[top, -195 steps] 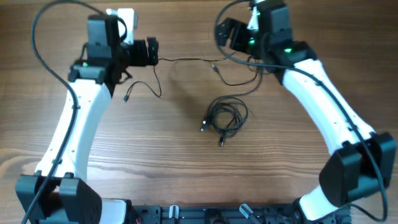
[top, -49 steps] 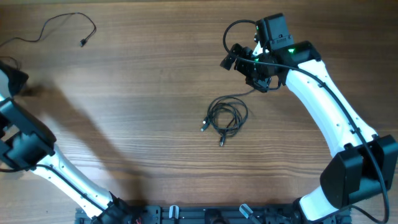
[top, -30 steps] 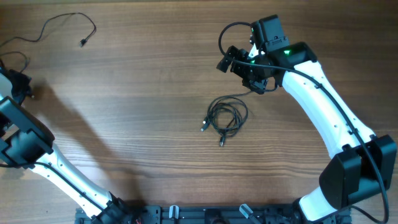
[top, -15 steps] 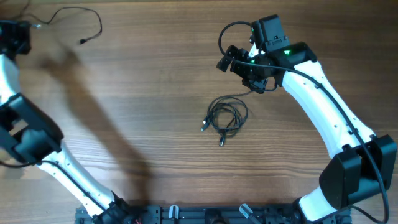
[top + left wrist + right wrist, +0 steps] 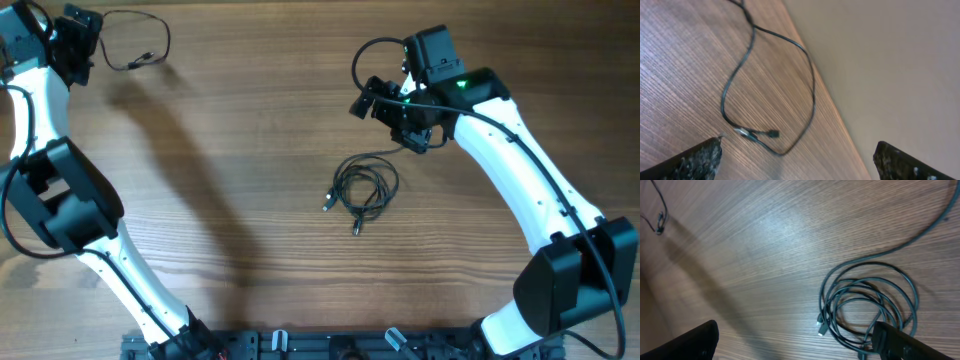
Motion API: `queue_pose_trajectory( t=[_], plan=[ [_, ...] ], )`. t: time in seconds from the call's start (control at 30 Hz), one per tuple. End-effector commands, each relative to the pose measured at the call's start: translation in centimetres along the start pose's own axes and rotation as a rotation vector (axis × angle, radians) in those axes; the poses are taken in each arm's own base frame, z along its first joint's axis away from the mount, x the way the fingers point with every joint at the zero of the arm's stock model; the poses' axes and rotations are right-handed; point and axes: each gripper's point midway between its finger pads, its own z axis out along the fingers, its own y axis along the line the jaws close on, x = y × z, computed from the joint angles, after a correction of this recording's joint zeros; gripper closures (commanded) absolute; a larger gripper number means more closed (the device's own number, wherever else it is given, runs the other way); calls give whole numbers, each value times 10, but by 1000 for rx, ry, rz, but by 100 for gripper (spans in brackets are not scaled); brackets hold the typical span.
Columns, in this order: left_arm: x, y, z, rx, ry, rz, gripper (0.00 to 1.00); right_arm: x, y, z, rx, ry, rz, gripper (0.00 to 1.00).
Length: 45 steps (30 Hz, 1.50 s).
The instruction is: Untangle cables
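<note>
A small coil of thin black cables (image 5: 362,188) lies at the table's middle, plug ends at its left and bottom. It shows in the right wrist view (image 5: 870,305), just ahead of my right finger. My right gripper (image 5: 387,115) hovers above and behind the coil, open and empty (image 5: 795,330). A separate loose cable (image 5: 150,35) lies in a loop at the far left corner, its plug end (image 5: 757,133) between the loop's sides. My left gripper (image 5: 80,35) is next to it, open and empty (image 5: 800,146), with the loop just ahead of the fingers.
The table's far edge (image 5: 840,115) runs right beside the loose cable, with pale floor beyond. A tail of the coil (image 5: 935,225) trails off toward the right arm. The arms' thicker black wires (image 5: 372,45) run along the arms.
My left arm has swung from the left edge up to the far left corner beside the loose cable, whose loop has shifted right. The right arm has moved lower and closer to the coil, which has stayed put.
</note>
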Motion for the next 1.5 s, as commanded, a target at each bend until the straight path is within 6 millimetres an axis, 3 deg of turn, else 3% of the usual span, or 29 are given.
queue_pose_trajectory(
  t=[0.0, 0.03, 0.07, 0.13, 0.23, 0.3, 0.33, 0.4, 0.47, 0.53, 0.57, 0.6, 0.8, 0.93, 1.03, 1.07, 1.13, 1.17, 1.2, 1.27, 1.3, 1.4, 1.47],
  plan=[
    [15, -94, -97, 99, 8, 298, 0, -25, -23, -20, 22, -66, 32, 0],
    [59, -105, -119, 74, 133, 345, 0, -36, -37, -34, 25, -92, 59, 0],
    [91, -107, -128, 45, 226, 359, 0, -43, -47, -46, 30, -113, 73, 0],
    [158, -103, -131, -23, 426, 369, 12, -49, -68, -73, 43, -143, 85, 0],
    [260, -109, -125, -43, 658, 518, 12, -34, -104, -126, 115, -171, -23, 0],
    [306, -114, -124, -38, 728, 586, 12, -13, -122, -145, 180, -143, -29, 0],
    [327, -118, -121, -34, 742, 632, 5, -1, -125, -145, 187, -106, -27, 0],
    [350, -119, -110, -82, 687, 728, 0, 28, -130, -126, 219, 11, -32, 0],
    [365, -122, -107, -114, 656, 721, 0, 59, -123, -91, 165, 131, -69, 0],
    [371, -125, -108, -116, 655, 710, 0, 90, -92, -51, -32, 237, -129, 0],
    [370, -125, -107, -117, 650, 711, 0, 95, -88, -35, -58, 237, -139, 0],
    [364, -122, -106, -124, 644, 699, 0, 97, -101, -9, 10, 196, -40, 0],
    [354, -117, -104, -140, 639, 680, 0, 104, -108, 48, -34, 116, 54, 4],
    [353, -119, -102, -130, 630, 681, 0, 98, -111, 79, -20, 92, 51, 33],
    [353, -120, -102, -128, 629, 681, 0, 92, -111, 86, -20, 72, 43, 85],
    [353, -120, -102, -128, 629, 681, 0, 91, -109, 84, -24, 69, 41, 96],
    [353, -120, -102, -128, 630, 682, 0, 86, -96, 74, -48, 72, 17, 96],
    [354, -120, -102, -127, 630, 684, 0, 84, -84, 67, -86, 76, -24, 96],
    [354, -120, -103, -120, 636, 690, 0, 80, -55, 50, -180, 81, -123, 96],
    [357, -121, -104, -110, 649, 685, 0, 77, 18, -4, -456, 80, -362, 96],
    [359, -122, -105, -100, 658, 681, 0, 77, 57, -43, -606, 63, -475, 96],
    [360, -122, -106, -101, 666, 679, 0, 65, 107, -110, -742, -43, -590, 96],
    [360, -121, -106, -103, 667, 679, 0, 70, 130, -145, -840, -59, -666, 96]
  ],
)
